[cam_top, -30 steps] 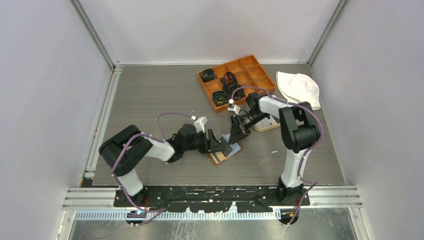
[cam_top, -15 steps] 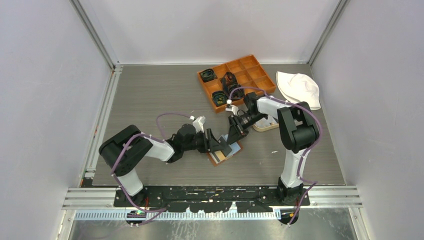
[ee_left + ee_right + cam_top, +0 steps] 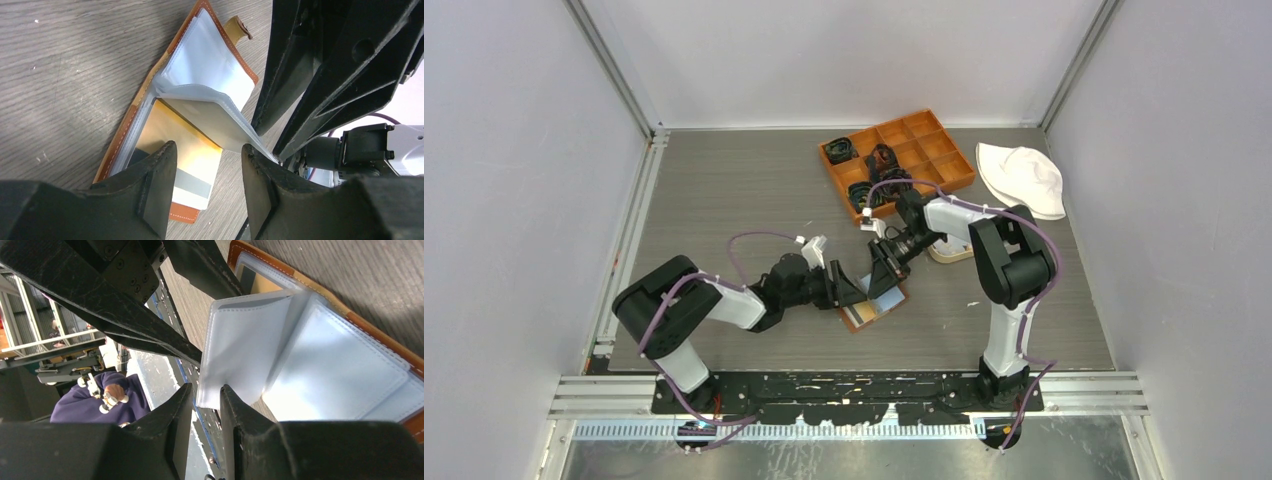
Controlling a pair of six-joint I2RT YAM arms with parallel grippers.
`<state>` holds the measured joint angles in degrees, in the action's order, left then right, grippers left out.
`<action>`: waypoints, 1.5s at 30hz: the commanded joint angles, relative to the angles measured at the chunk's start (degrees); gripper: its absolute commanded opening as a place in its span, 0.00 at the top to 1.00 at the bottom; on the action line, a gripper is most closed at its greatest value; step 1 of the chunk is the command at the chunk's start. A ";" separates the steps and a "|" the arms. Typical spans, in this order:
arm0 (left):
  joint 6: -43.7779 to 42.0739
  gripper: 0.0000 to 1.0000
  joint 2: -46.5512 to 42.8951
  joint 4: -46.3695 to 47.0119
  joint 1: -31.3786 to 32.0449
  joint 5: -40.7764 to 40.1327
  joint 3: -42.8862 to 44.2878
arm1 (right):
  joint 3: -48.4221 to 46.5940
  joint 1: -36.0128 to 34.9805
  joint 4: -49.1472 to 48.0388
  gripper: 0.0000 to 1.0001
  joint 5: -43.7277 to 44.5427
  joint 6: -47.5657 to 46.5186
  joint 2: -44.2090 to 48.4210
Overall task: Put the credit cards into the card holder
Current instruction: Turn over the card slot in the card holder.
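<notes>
The brown leather folding card holder [image 3: 871, 312] lies open mid-bench toward the near edge, its long axis slanting near-left to far-right. The right gripper [image 3: 206, 392], nearly closed, props 1 clear plastic sleeve [image 3: 245, 345] upright. The left gripper [image 3: 208, 150], spread and empty, hovers just above 1 pocketed gold credit card [image 3: 175, 130]. 0 loose cards show.

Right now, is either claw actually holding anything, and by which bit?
No, the right claw only props up a clear plastic sleeve of the brown leather card holder by its free edge. The left claw hovers open, holding nothing.
</notes>
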<state>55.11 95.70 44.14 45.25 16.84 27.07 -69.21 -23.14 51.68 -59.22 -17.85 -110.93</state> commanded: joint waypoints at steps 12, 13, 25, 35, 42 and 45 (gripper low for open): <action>-0.66 0.47 -10.71 2.03 -0.34 -2.50 -5.76 | -1.21 -2.57 -0.66 0.67 2.45 -0.44 1.54; -0.95 0.48 -11.89 0.84 -0.34 -2.70 -5.87 | -1.17 -2.81 -1.03 0.67 3.48 0.14 1.59; -5.64 0.54 -25.77 -17.79 -0.32 -6.02 -5.11 | -0.46 -3.89 -1.76 0.66 13.56 -5.51 11.01; -8.27 0.54 -28.05 -20.28 -0.61 -6.10 -5.12 | 24.32 -10.88 -24.07 0.15 21.13 -33.55 37.14; -8.44 0.53 -30.86 -20.92 -0.65 -8.20 -7.04 | 27.85 -19.64 -32.96 0.12 33.87 -35.26 35.02; -8.35 0.53 -31.39 -20.94 -0.69 -8.47 -7.62 | 28.07 -22.00 -34.80 0.13 37.11 -35.12 33.31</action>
<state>47.72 65.84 22.39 44.86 9.98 20.34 -41.12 -42.65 24.69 -28.86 -50.50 -76.58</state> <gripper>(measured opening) 0.470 0.877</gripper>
